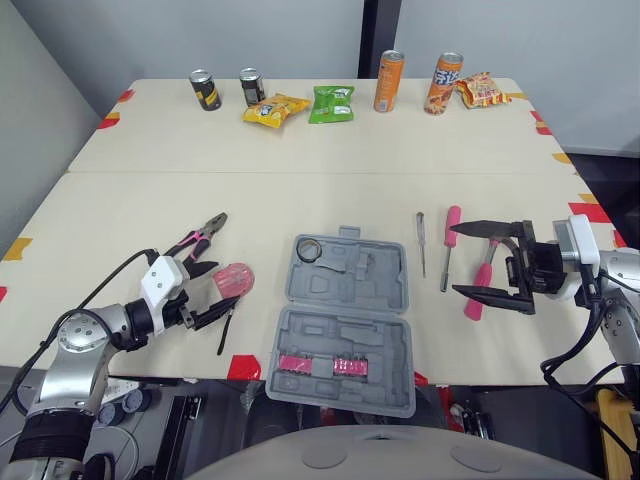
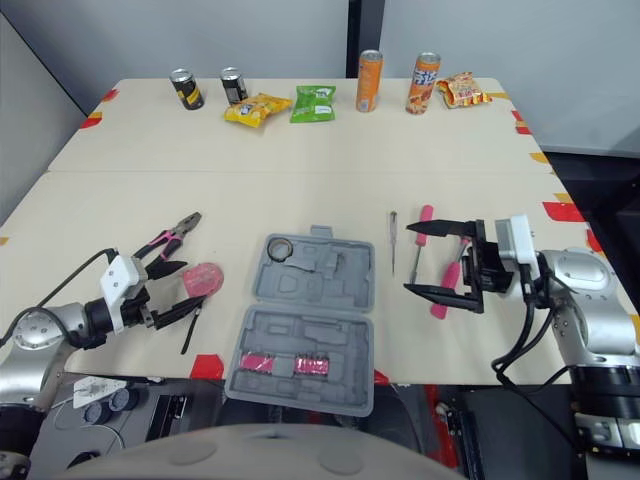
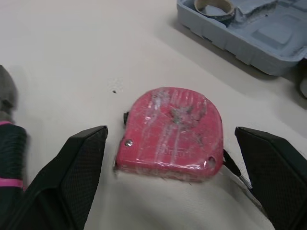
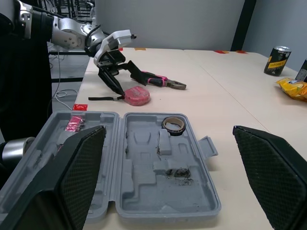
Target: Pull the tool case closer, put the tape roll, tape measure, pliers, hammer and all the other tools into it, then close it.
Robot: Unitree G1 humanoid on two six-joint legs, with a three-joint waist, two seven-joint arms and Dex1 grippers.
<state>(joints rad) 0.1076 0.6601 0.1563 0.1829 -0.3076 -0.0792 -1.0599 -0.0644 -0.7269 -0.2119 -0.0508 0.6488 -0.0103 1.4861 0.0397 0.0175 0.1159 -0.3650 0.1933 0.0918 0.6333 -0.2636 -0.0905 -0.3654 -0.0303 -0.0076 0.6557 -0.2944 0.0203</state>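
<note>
The grey tool case (image 1: 392, 300) lies open at the table's front middle, with the tape roll (image 1: 308, 250) in its far-left pocket. A red tape measure (image 1: 232, 280) lies left of the case. My left gripper (image 1: 208, 293) is open, its fingers straddling the tape measure's near side without touching it (image 3: 170, 127). Pink-handled pliers (image 1: 200, 238) lie just behind it. Right of the case are a thin screwdriver (image 1: 421, 243), a pink-handled screwdriver (image 1: 450, 240) and a pink-handled hammer (image 1: 478, 290). My right gripper (image 1: 455, 260) hangs open over the hammer's handle.
Cans (image 1: 204, 89) and snack bags (image 1: 331, 103) line the table's far edge. Small pink items (image 1: 322, 365) sit in the case's near half. Red and yellow tape marks (image 1: 590, 211) dot the table's edges. A black strap (image 1: 225, 335) trails from the tape measure.
</note>
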